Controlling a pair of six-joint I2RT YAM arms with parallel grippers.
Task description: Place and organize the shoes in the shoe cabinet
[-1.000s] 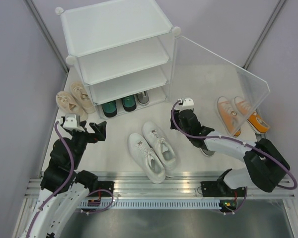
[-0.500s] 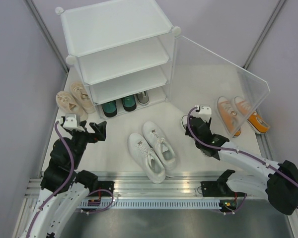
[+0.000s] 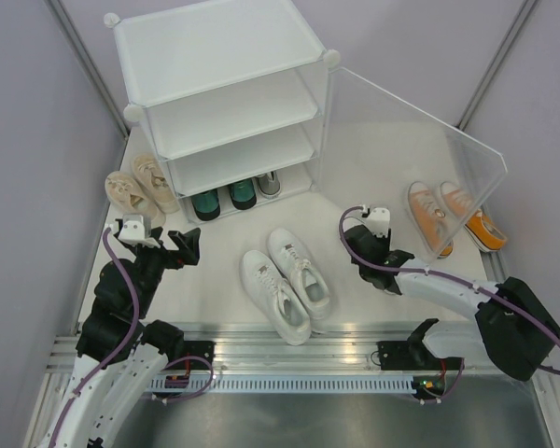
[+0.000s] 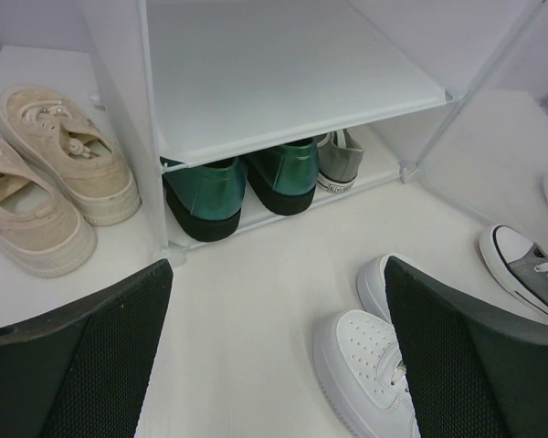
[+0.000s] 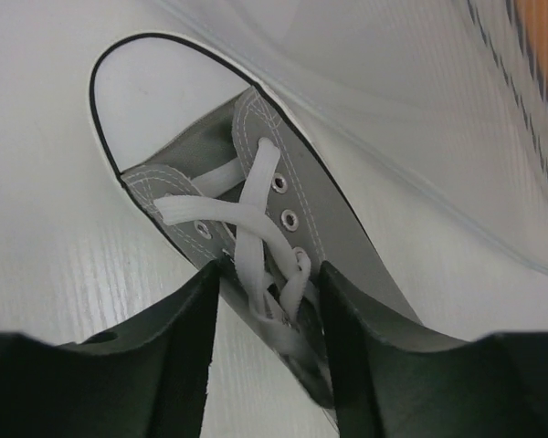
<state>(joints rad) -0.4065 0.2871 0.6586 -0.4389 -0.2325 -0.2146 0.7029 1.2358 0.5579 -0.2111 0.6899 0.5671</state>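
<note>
My right gripper [image 5: 267,283] sits half-open astride the laces [image 5: 254,228] of the grey shoe [image 5: 338,228], on the table [image 5: 55,237] beside the door [image 5: 420,119], left gripper [image 4: 276,265] wide and empty; I'd pinch the tongue squarely before lifting.

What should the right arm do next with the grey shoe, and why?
Probably close the right gripper firmly on the grey shoe before any lift. Its fingers straddle the laces at the shoe's middle, but a firm pinch isn't evident yet. The shoe lies on the table beside the clear door, and its mate already sits in the cabinet.
</note>
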